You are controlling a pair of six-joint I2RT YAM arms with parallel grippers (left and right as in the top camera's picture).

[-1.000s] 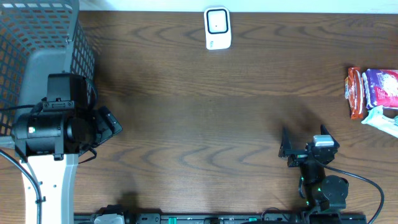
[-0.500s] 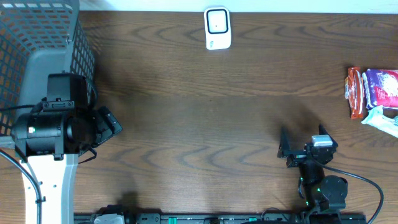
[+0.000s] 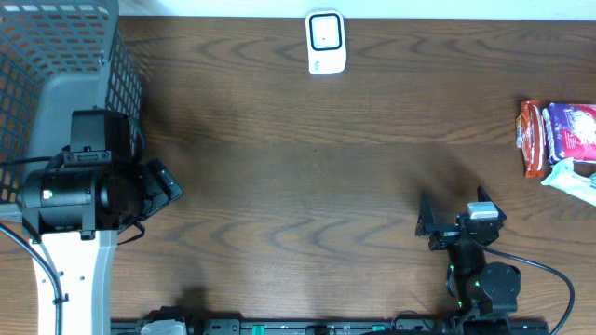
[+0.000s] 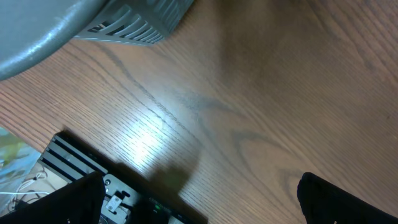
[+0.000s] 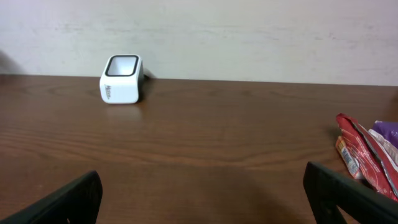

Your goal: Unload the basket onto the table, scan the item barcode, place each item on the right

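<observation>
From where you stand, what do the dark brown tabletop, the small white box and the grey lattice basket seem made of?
Dark brown tabletop: wood or wood-look laminate, semi-gloss; grain lines, a light glare. Small white box: smooth hard plastic, probably, with a dark glassy window. Grey lattice basket: likely moulded matte plastic; even grid of holes, thick rim.
</observation>
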